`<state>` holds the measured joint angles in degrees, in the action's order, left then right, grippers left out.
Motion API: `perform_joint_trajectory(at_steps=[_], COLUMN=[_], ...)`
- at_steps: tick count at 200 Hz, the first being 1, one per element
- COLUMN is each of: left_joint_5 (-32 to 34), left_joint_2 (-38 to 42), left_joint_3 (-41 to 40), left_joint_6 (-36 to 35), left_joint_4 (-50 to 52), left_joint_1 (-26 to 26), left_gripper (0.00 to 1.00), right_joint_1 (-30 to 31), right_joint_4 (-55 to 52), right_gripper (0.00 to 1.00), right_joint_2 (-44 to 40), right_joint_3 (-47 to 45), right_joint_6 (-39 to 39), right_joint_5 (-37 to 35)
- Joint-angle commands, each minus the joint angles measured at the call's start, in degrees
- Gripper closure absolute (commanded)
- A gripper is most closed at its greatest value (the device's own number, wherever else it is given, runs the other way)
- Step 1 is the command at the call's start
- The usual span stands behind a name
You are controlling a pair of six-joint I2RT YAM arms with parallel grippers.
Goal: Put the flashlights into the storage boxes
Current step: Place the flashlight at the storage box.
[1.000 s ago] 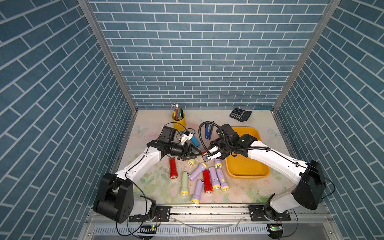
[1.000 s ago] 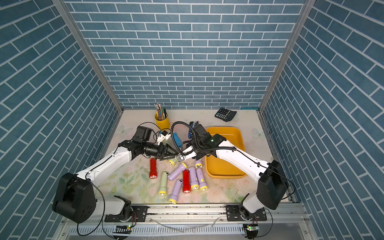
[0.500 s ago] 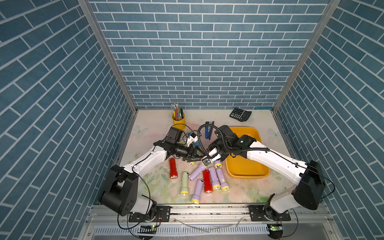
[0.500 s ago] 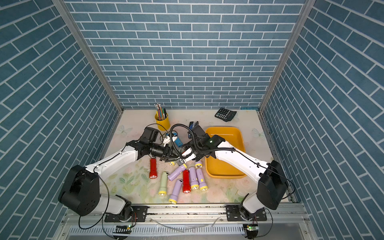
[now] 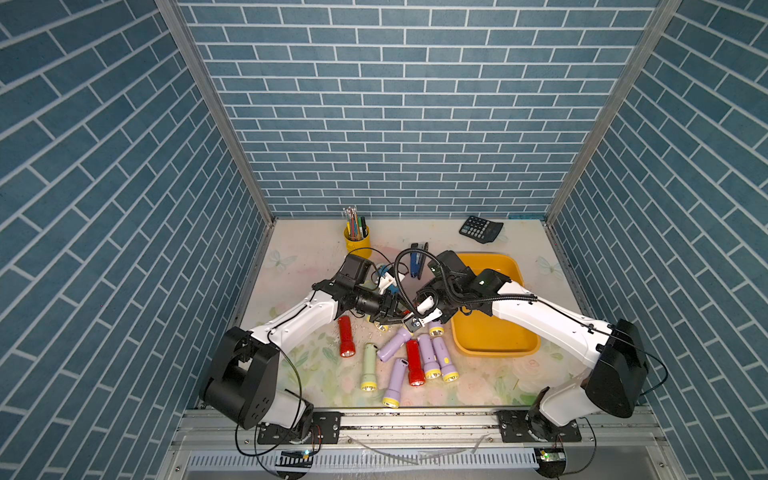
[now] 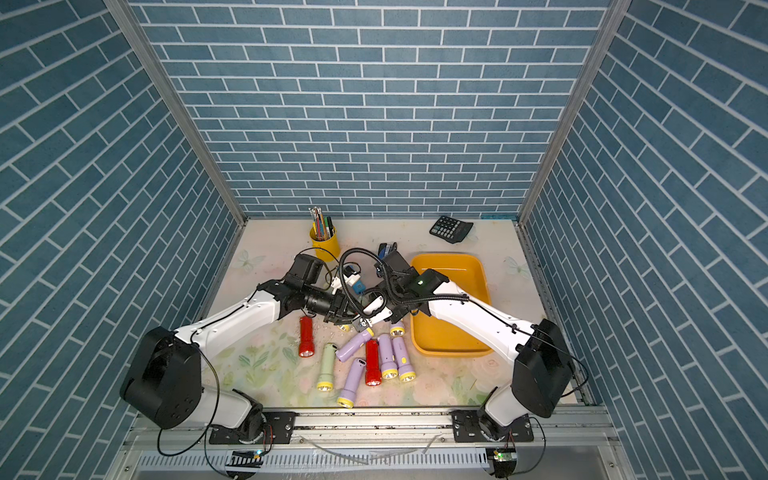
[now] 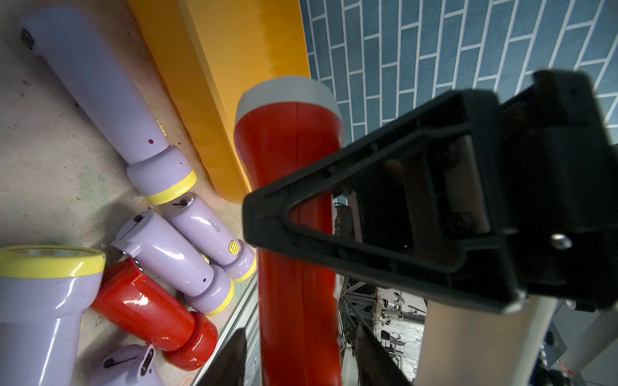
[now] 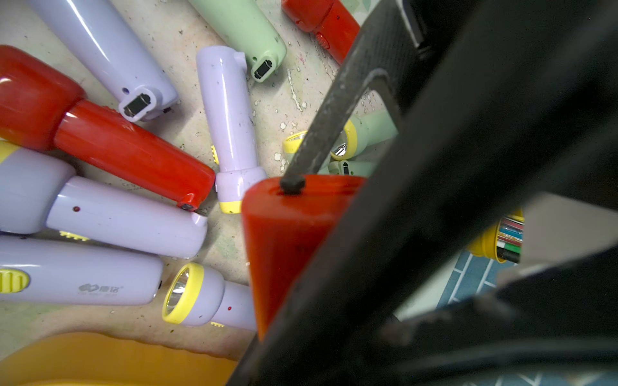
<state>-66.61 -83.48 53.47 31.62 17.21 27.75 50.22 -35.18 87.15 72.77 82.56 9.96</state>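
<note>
The left tool [image 5: 390, 318] and the right tool [image 5: 417, 316] meet tip to tip over the middle of the table [image 5: 299, 266], so close in both top views that no gap shows between them. Between them a held red flashlight [image 7: 294, 160] hangs clear of the table. The right tool is closed on it, one black finger lying across its body in the left wrist view. The barrel also runs between the left tool's fingers, but I cannot tell whether those have clamped it. The tray [image 5: 494, 338] lies just to the right of the tools, near the table's right edge, its long sides running toward the back wall. The right arm passes slantwise above it, covering its middle. The loose flashlights [image 5: 414, 363] lie crowded side by side just in front of the tools, and more green ones are half hidden beneath them. One lilac head [image 5: 435, 330] sits just beside the tray's left wall, leaving almost no room along that edge. A red one [image 5: 345, 336] lies apart on the left, close under the left arm. Bare table shows from there to the left wall, along the front edge ahead of the pile, and in the front right corner before the tray's near rim. The stapler [image 5: 417, 259] stands just behind the tools, the pen cup [image 5: 356, 239] farther back left, and the calculator [image 5: 481, 227] lies at the back edge, apart from the tray's far rim.
</note>
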Motion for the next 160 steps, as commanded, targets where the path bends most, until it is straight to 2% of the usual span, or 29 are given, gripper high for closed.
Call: perform_joint_trajectory(at_steps=[1,31,52,83,120,160], left_joint_5=[0.0,1.5,2.9,5.7,12.3,18.2], left_joint_2=[-0.9,-1.0,-0.5,-0.3,0.9,0.8], left_joint_3=[1.9,2.3,2.4,2.4,1.1,-1.6], left_joint_6=[-1.5,-3.2,-3.2,-3.2,-2.4,1.2], left_joint_4=[0.5,2.4,2.1,0.4,-5.3,-16.1], left_joint_1=[0.9,1.2,1.2,1.2,1.2,1.1], left_gripper=[0.47,0.62,0.71,0.79,0.82,0.82], right_joint_1=[0.3,0.4,0.4,0.3,-0.5,-1.7], right_joint_4=[-1.1,-1.0,-0.2,3.6,6.4,10.5], right_gripper=[0.81,0.80,0.75,0.55,0.35,0.31], right_joint_2=[0.5,0.6,0.3,-1.8,-3.6,-8.3], right_joint_3=[3.2,3.3,3.2,1.3,1.6,-2.7], right_joint_6=[2.2,1.9,1.0,-4.3,-27.4,-55.7], right_joint_5=[1.9,2.0,2.2,2.9,-1.8,-4.2])
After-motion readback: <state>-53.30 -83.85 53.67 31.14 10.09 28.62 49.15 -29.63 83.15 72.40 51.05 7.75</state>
